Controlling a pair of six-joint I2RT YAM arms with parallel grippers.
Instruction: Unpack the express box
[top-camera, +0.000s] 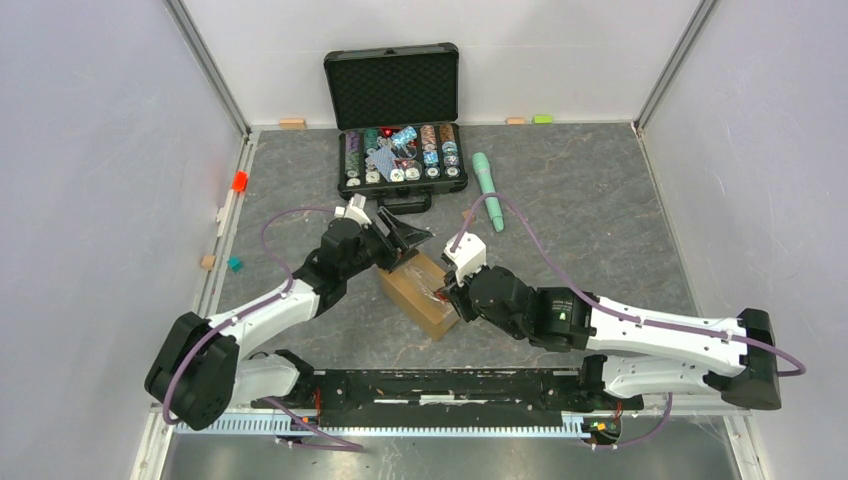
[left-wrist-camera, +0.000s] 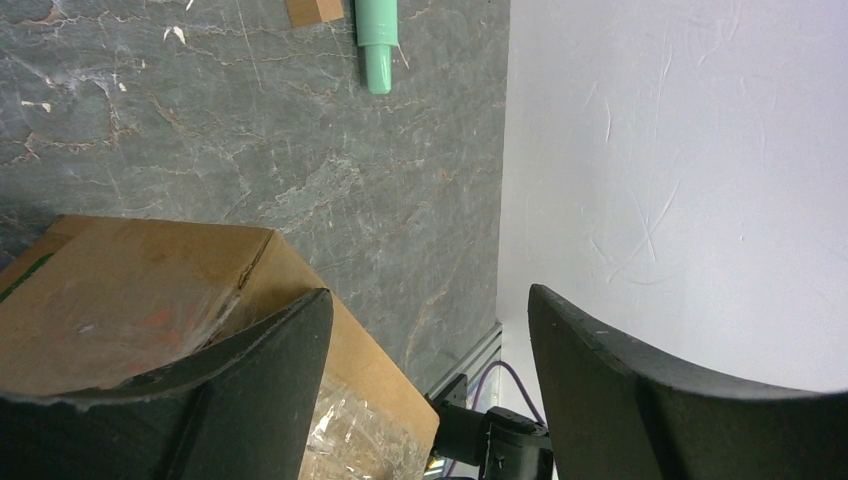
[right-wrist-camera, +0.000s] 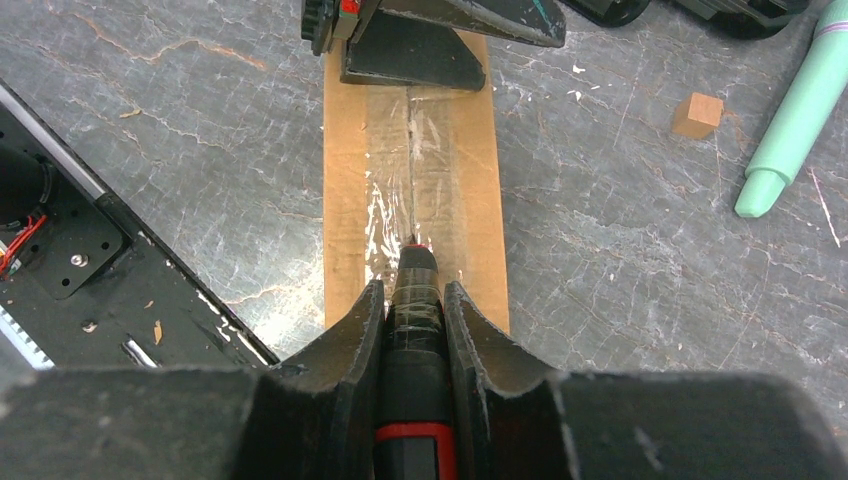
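Note:
The express box (top-camera: 418, 291), brown cardboard with glossy clear tape along its top seam, lies on the grey table in front of the arms. My right gripper (right-wrist-camera: 414, 287) is shut on a black cutter tool (right-wrist-camera: 415, 300) with a red band. The tool's tip touches the taped seam of the express box (right-wrist-camera: 470, 190) near its middle. My left gripper (top-camera: 400, 238) stands open at the box's far end. In the left wrist view one of its fingers (left-wrist-camera: 250, 390) lies over the express box (left-wrist-camera: 140, 290) top, the other finger (left-wrist-camera: 620, 390) off the box's side.
An open black case of poker chips (top-camera: 400, 120) stands at the back. A mint-green pen-like stick (top-camera: 488, 190) lies right of it, with a small wooden block (right-wrist-camera: 697, 113) beside it. The black mounting rail (top-camera: 450, 385) runs along the near edge. Walls enclose the table.

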